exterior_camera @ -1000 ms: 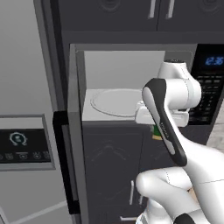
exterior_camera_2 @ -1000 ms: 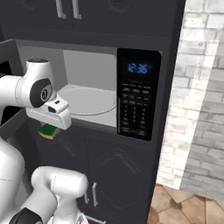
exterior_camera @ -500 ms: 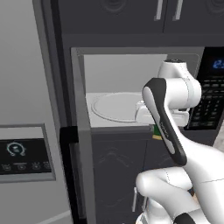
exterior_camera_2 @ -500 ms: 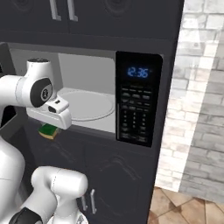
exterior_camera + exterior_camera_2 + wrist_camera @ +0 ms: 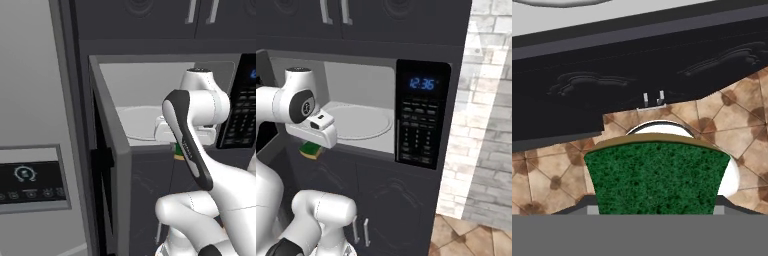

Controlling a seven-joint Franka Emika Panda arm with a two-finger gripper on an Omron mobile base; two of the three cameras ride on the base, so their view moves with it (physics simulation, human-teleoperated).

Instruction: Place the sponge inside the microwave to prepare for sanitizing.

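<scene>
While clamped in the end effector [image 5: 312, 148], the sponge [image 5: 311, 150] half hidden under the hand, outside the open microwave [image 5: 363, 100].

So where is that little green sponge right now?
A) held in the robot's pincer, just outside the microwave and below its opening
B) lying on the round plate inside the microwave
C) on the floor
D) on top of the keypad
A: the sponge hangs in the pincer in front of the open microwave, below its floor, and the turntable is bare.
</scene>
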